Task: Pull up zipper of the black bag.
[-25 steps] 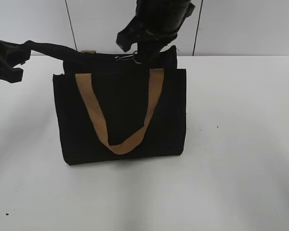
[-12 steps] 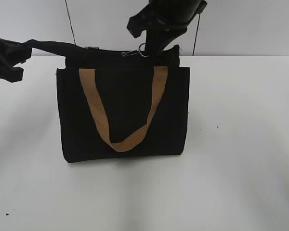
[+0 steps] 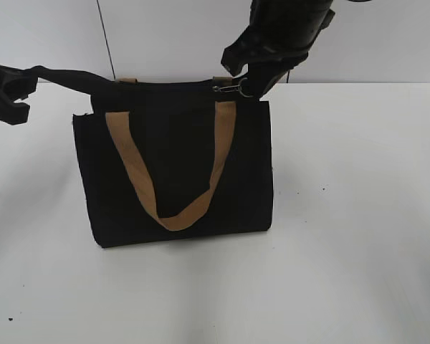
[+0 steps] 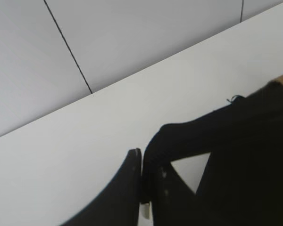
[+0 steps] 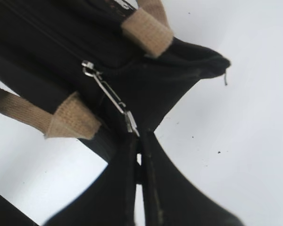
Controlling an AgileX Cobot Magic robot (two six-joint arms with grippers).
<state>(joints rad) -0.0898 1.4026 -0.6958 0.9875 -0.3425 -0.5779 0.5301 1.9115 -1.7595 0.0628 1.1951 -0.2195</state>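
Note:
The black bag [image 3: 173, 165] stands upright on the white table, with a tan handle [image 3: 165, 179] hanging down its front. My left gripper [image 3: 7, 93] at the far left is shut on a black fabric tab [image 4: 179, 136] pulled out taut from the bag's top left corner. My right gripper [image 3: 252, 84] is above the bag's top right and is shut on the silver zipper pull [image 5: 114, 100], which also shows in the exterior view [image 3: 231, 88]. The black zip line [image 5: 52, 42] runs along the bag's top between the tan handle ends.
The white table [image 3: 344, 215] spreads around the bag, with a pale panelled wall [image 3: 165, 36] close behind it. A second tan handle end [image 5: 148, 29] sits at the bag's far side.
My right gripper has moved to the right along the bag's top with the zipper pull. The bag has shifted slightly. My left gripper has stayed in place, holding the tab.

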